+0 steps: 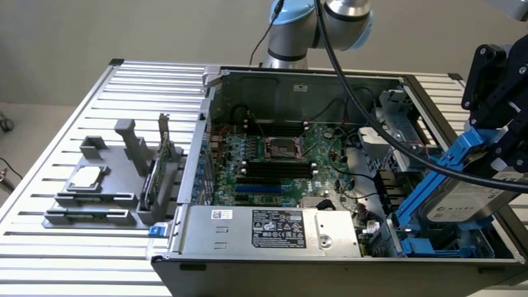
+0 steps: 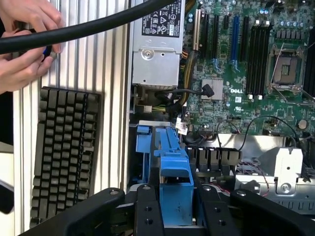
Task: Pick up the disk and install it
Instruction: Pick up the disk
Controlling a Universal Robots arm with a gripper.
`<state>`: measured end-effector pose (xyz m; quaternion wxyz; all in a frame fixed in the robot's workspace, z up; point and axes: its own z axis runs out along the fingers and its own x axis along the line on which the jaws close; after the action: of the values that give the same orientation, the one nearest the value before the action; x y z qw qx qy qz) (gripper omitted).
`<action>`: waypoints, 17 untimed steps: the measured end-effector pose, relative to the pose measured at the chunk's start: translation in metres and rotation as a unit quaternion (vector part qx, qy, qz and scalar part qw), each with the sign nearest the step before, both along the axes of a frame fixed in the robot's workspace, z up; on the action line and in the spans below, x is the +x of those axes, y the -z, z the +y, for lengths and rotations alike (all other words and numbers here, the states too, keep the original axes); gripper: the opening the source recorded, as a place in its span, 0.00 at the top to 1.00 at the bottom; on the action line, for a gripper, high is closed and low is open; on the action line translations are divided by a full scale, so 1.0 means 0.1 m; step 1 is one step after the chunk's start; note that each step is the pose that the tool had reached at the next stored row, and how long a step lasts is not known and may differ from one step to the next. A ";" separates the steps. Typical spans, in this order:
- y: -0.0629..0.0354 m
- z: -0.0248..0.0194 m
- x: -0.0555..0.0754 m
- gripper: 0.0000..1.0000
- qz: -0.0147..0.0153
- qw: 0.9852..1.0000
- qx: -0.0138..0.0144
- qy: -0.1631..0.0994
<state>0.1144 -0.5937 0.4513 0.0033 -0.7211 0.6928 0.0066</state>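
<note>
The claw is clamped on the disk, its black fingers pinching the blue carrier from either side. The disk hangs tilted, upper end in the claw, lower end dipping into the near corner of the open computer case on the exterior view's right. It sits just above the blue bay bracket on the case floor; I cannot tell whether they touch.

The case lies on its side on the slatted table. Inside are the green motherboard with its bare processor socket, and the grey power supply along the near wall. On the exterior view's left, well apart from the case, a grey holder carries a small square silver chip and an upright card.

The arm rises behind the case, its black cable draped across the opening to the wrist. From the wrist view, a keyboard lies beside the case, and a person's hands are close by.
</note>
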 end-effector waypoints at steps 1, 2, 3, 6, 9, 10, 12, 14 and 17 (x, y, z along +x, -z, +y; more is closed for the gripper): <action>0.004 -0.002 0.00 0.68 0.000 1.000 0.000 0.001; 0.008 -0.005 0.01 0.68 0.000 1.000 0.000 0.002; 0.012 -0.008 0.01 0.68 0.000 1.000 0.000 0.004; 0.020 -0.015 0.02 0.68 0.000 1.000 0.000 0.007; 0.027 -0.021 0.02 0.68 0.000 1.000 0.000 0.009; 0.029 -0.022 0.02 0.68 0.000 1.000 0.000 0.009; 0.034 -0.023 0.02 0.68 0.000 1.000 0.000 0.010; 0.041 -0.024 0.02 0.68 0.000 1.000 0.000 0.010; 0.055 -0.024 0.02 0.68 0.000 1.000 0.000 0.010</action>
<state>0.1164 -0.5961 0.4458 0.0034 -0.7143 0.6997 0.0071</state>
